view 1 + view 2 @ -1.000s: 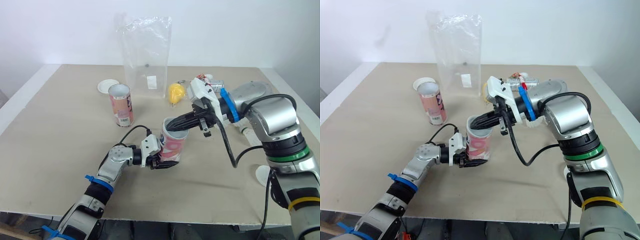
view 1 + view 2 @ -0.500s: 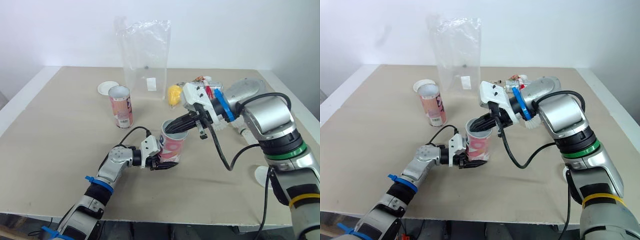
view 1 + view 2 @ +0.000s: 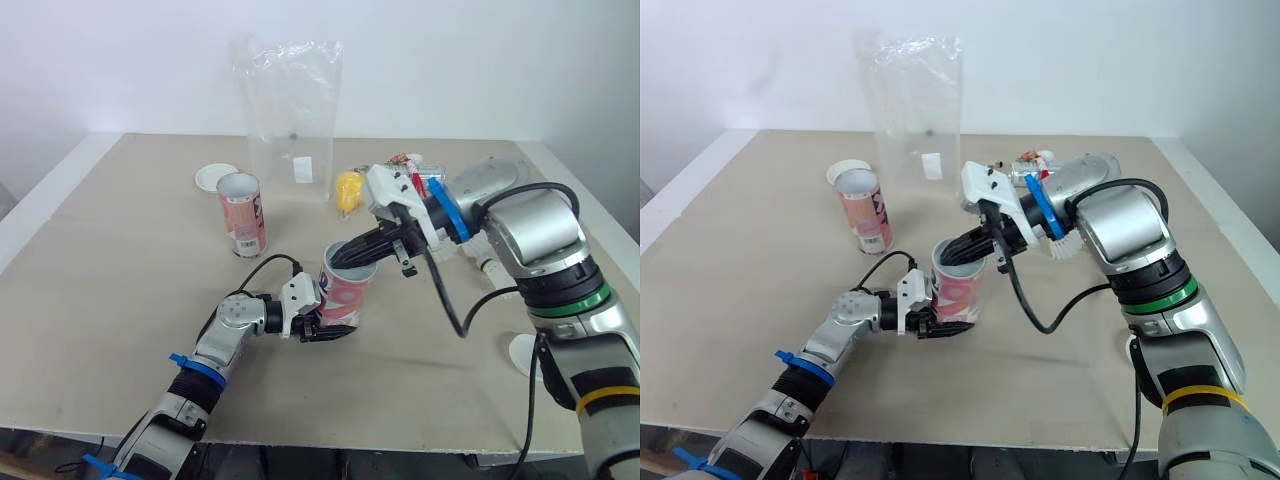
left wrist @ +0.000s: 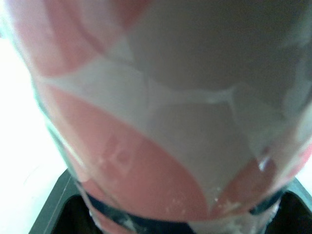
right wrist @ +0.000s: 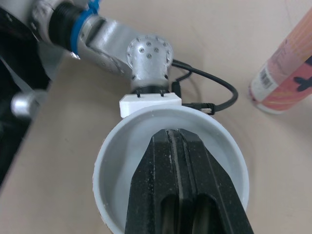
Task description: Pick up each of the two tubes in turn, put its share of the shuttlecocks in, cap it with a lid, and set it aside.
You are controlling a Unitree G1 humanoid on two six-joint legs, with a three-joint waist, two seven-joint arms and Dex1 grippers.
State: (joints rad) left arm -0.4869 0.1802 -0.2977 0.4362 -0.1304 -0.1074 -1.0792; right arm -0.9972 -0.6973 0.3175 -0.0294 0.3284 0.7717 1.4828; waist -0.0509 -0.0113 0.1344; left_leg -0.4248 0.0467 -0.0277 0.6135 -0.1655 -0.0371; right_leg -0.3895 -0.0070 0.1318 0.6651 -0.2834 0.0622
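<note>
While right pincer (image 3: 340,258) lingers, tube (image 3: 340,297) stays.

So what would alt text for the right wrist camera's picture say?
The right gripper, its two black fingers shut together, sits inside the open mouth of a tube. Beyond it are the left arm's silver wrist and a second pink tube on the tan table.

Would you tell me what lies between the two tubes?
Bare table and the black cable of the left gripper holding one tube; see the right wrist view.

Glossy tube (image 3: 345,290), clear plastic bag (image 3: 290,120)
</note>
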